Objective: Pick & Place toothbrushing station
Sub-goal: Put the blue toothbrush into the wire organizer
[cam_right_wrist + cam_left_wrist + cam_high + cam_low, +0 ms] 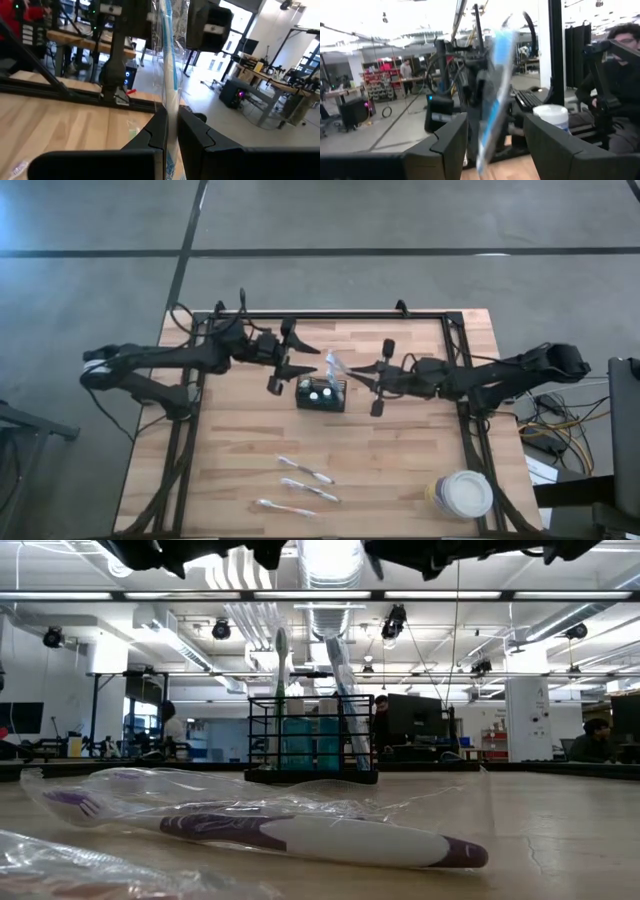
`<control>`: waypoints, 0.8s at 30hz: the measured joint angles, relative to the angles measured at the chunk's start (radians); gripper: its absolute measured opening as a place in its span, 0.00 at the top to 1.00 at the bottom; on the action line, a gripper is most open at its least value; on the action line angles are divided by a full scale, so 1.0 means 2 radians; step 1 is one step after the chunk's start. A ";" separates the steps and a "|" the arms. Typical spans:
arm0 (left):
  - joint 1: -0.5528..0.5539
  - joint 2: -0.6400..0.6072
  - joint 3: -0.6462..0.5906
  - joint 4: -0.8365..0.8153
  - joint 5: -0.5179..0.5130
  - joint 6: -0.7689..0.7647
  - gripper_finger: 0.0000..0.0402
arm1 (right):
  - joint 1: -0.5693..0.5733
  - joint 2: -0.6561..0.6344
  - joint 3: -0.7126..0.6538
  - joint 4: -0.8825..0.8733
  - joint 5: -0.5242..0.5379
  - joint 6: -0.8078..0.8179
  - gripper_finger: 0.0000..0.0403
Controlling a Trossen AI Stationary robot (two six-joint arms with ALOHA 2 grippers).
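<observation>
Toothbrushing station (321,395), a small black mesh caddy, stood mid-table; just beside it the right claw (170,131) pinched a plastic-wrapped blue toothbrush (169,75) while the left claw (495,142) stood spread, so passing it to the left claw looked wisest.

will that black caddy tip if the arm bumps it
Probably easily. The caddy is a narrow open wire frame, so likely light. Two brushes stand well above its rim, raising the weight. On the smooth wood table it may slide first.
</observation>
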 joint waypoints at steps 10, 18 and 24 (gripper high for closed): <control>-0.002 0.046 0.035 0.001 0.000 -0.003 0.51 | -0.001 0.052 0.039 0.000 0.005 -0.017 0.94; -0.007 0.050 0.040 -0.004 0.003 -0.001 0.51 | -0.015 0.067 0.041 0.000 0.002 -0.005 0.94; -0.007 0.041 0.040 -0.025 0.010 -0.001 0.51 | -0.015 0.058 0.043 0.003 0.009 -0.010 0.94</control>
